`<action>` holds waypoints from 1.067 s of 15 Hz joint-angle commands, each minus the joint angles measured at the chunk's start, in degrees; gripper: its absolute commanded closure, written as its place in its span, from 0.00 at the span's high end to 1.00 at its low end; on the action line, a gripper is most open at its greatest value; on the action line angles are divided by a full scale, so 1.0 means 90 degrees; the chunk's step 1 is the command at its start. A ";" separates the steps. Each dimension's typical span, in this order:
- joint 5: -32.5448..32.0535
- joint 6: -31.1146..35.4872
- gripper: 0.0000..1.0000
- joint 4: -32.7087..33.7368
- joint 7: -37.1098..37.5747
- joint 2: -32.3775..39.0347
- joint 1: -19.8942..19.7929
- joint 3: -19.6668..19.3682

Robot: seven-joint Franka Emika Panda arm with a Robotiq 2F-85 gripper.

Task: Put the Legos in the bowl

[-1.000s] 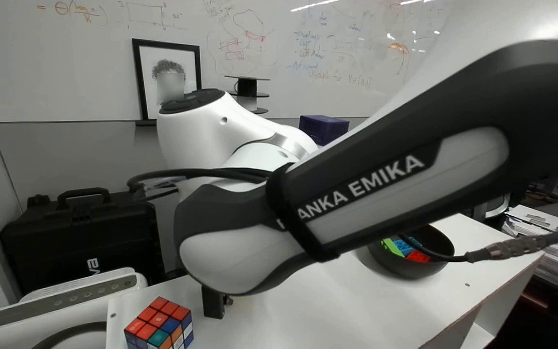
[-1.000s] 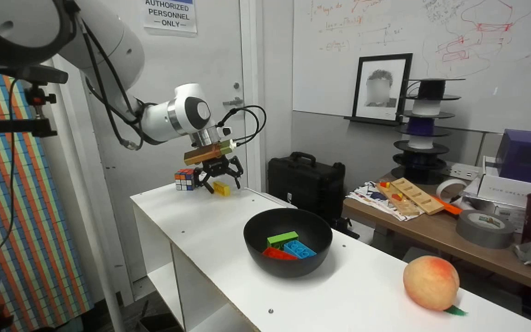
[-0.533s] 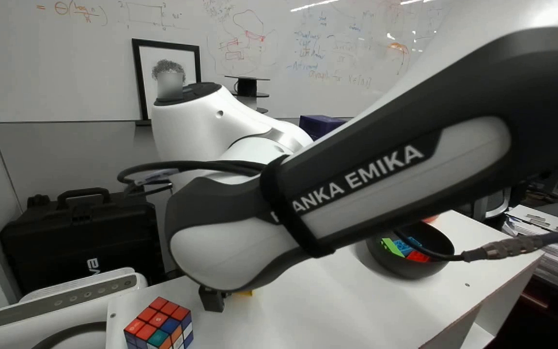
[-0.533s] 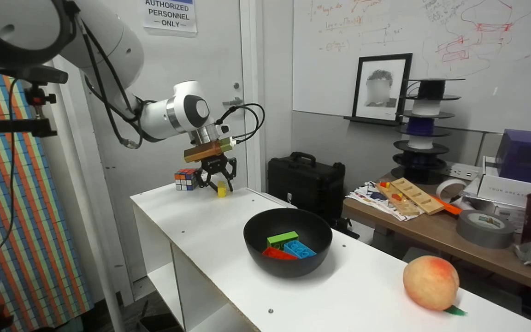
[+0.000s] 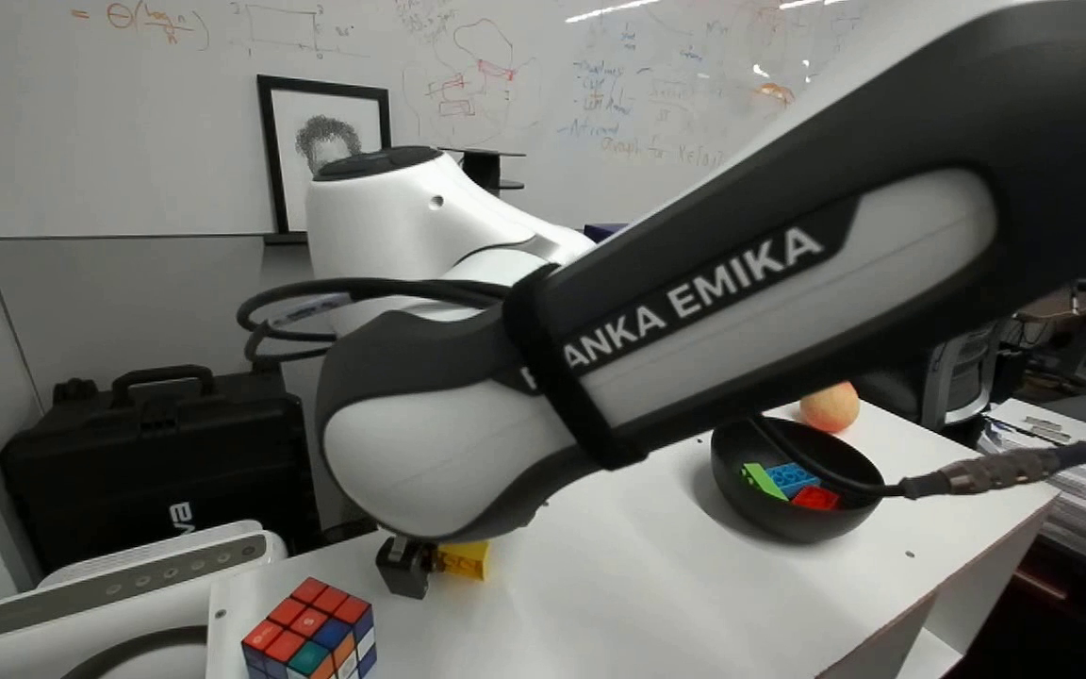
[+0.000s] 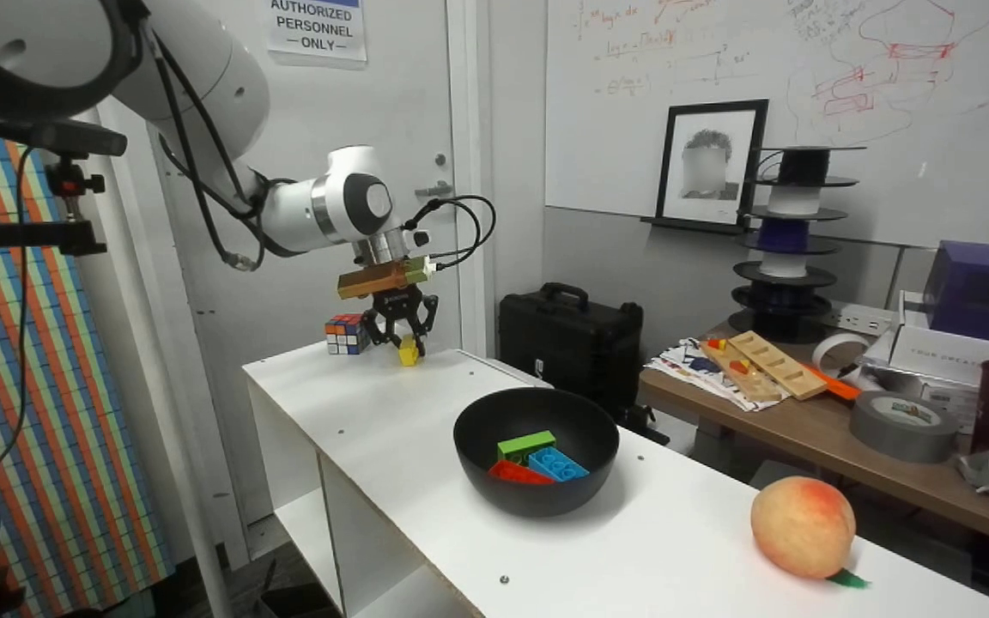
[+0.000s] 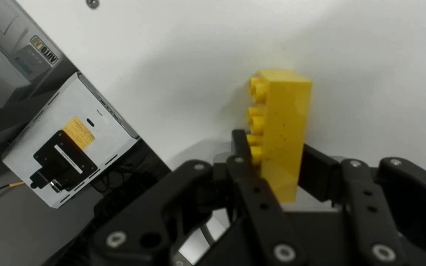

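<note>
Legos point(image 6: 557, 464) — three — are held in bowl point(image 6: 537, 499); yellow Lego point(image 7: 285, 122) is clamped by gripper point(image 7: 278, 158), studs left, long axis up wrist view.

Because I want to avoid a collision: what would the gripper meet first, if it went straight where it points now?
Most likely the white tabletop: the gripper points down at it, with the yellow brick in its grasp. How much gap there is, if any, I cannot tell.

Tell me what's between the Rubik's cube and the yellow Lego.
Both exterior views show a finger of the tool between the Rubik's cube and the yellow Lego.
</note>
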 commanded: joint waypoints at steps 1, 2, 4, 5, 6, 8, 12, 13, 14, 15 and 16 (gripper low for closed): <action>0.0393 0.0281 0.20 -0.1121 0.0920 -0.0753 -0.0213 0.0075; 0.0480 0.0458 0.20 -0.1515 0.1188 -0.1017 -0.0286 0.0067; 0.0724 0.0703 0.20 -0.2046 0.1488 -0.1371 -0.0564 0.0180; 0.0865 0.0858 0.20 -0.2327 0.1614 -0.1546 -0.0695 0.0207; 0.0969 0.1030 0.20 -0.2614 0.1788 -0.1737 -0.0808 0.0200; 0.1265 0.1370 0.20 -0.3193 0.1973 -0.2131 -0.1117 0.0285; 0.2106 0.2122 0.19 -0.4355 0.2237 -0.2922 -0.1550 0.0187; 0.2326 0.2314 0.19 -0.4660 0.2265 -0.3129 -0.1701 0.0210; 0.2573 0.2496 0.19 -0.4972 0.2244 -0.3339 -0.1874 0.0268; 0.2840 0.2674 0.19 -0.5276 0.2204 -0.3553 -0.2038 0.0337; 0.3125 0.2868 0.19 -0.5600 0.2159 -0.3788 -0.2203 0.0410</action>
